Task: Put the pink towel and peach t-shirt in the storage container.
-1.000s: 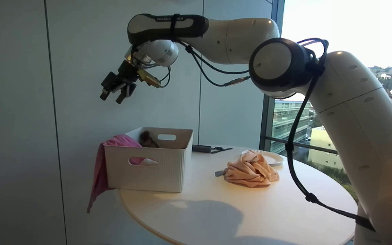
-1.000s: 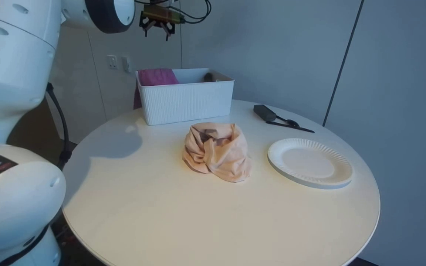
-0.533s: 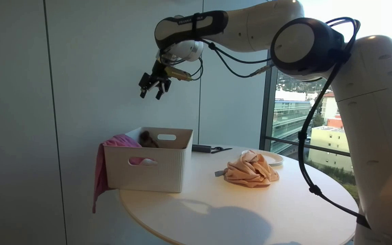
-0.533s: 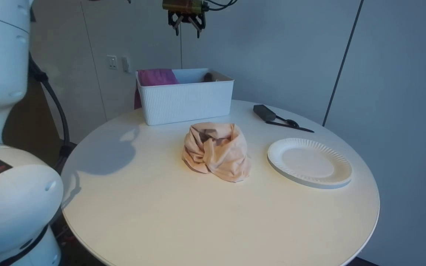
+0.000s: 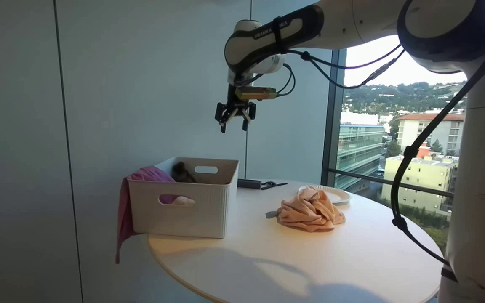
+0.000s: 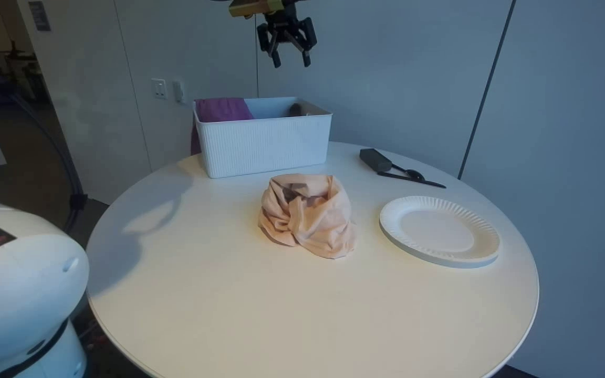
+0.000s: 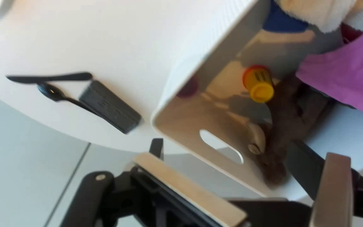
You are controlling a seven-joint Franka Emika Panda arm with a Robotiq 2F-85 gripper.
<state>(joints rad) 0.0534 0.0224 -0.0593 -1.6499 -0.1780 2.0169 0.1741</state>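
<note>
The pink towel (image 5: 152, 174) lies over a side of the white storage container (image 5: 200, 223), partly inside. A long corner hangs down outside. It also shows in an exterior view (image 6: 223, 109) and in the wrist view (image 7: 348, 69). The peach t-shirt (image 5: 310, 210) lies crumpled on the table beside the container, also in an exterior view (image 6: 308, 218). My gripper (image 5: 234, 127) is open with nothing between its fingers. It points down, high above the container in an exterior view (image 6: 292, 62), apart from both cloths. The wrist view looks into the container.
Inside the container are a yellow tub (image 7: 260, 83), a brown plush thing (image 7: 290, 116) and other items. A dark block (image 6: 375, 159), a black spoon (image 7: 50, 91) and a black knife (image 7: 49, 78) lie on the table. White paper plates (image 6: 439, 231) lie near the t-shirt.
My open gripper has moved rightward above the container and turned from tilted to pointing almost straight down. The towel's hanging corner has swung slightly inward. The t-shirt and container have not moved.
</note>
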